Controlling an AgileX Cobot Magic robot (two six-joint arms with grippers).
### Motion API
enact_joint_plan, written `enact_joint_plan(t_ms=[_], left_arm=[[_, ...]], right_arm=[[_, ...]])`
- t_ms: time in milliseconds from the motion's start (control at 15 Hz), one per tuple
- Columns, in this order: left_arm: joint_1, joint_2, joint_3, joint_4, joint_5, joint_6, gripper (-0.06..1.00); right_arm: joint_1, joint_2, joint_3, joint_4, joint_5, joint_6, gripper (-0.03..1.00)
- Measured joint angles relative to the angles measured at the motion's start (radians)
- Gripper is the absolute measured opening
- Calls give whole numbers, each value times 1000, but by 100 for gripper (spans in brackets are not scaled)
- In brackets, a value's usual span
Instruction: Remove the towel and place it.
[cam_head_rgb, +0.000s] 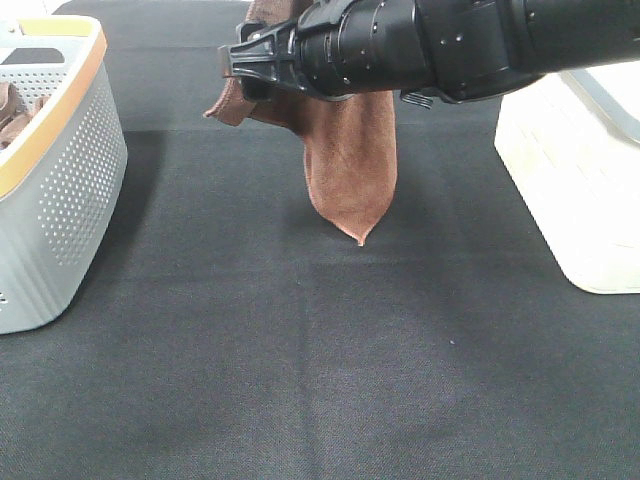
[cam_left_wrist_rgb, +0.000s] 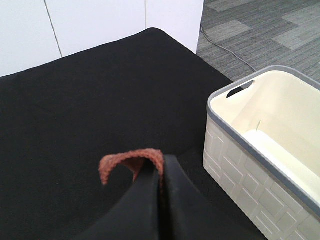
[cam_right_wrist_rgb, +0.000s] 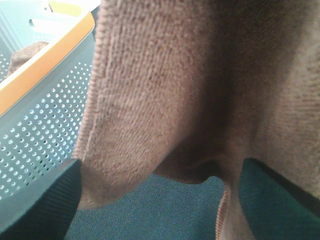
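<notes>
- table (cam_head_rgb: 320, 380): black cloth cover, fills the foreground of the high view.
- towel (cam_head_rgb: 350, 165): reddish-brown, hanging over the middle of the table between the two baskets. Lowest corner points straight down. Can't tell if the tip touches the cover.
- grey basket (cam_head_rgb: 70, 190): left side of the table, perforated wall, tan rim. Brown cloth (cam_head_rgb: 10, 115) lying inside it.
- cream basket (cam_head_rgb: 570, 180): right side, well apart from the towel. Brick-pattern wall, and the left wrist view shows a grey rim.
- right gripper (cam_right_wrist_rgb: 160, 175): fingers spread wide, one on either side of the hanging towel, nothing clamped. The towel fills most of that view with its stitched hem visible. Contact with the pads not clear.
- left gripper (cam_left_wrist_rgb: 160, 167): fingers pressed together, pinching a fold of the towel's edge. A small loop of it curls out past the tips.
- black arm (cam_head_rgb: 480, 40): comes in from the right across the top of the high view. It covers the towel's upper part.
- beyond the table in the left wrist view: white wall panels, grey carpet floor.
</notes>
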Motion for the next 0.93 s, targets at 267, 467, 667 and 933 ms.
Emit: enact_joint_plan(t_ms=[267, 467, 667, 933], left_arm=[[0, 0, 0, -10, 0, 0, 0], [0, 0, 0, -10, 0, 0, 0], [0, 0, 0, -10, 0, 0, 0], [0, 0, 0, -10, 0, 7, 0]], right_arm=[[0, 0, 0, 1, -19, 24, 81], [0, 0, -23, 4, 65, 53, 81], [0, 5, -40, 3, 8, 55, 81], [0, 49, -42, 3, -43, 53, 75]])
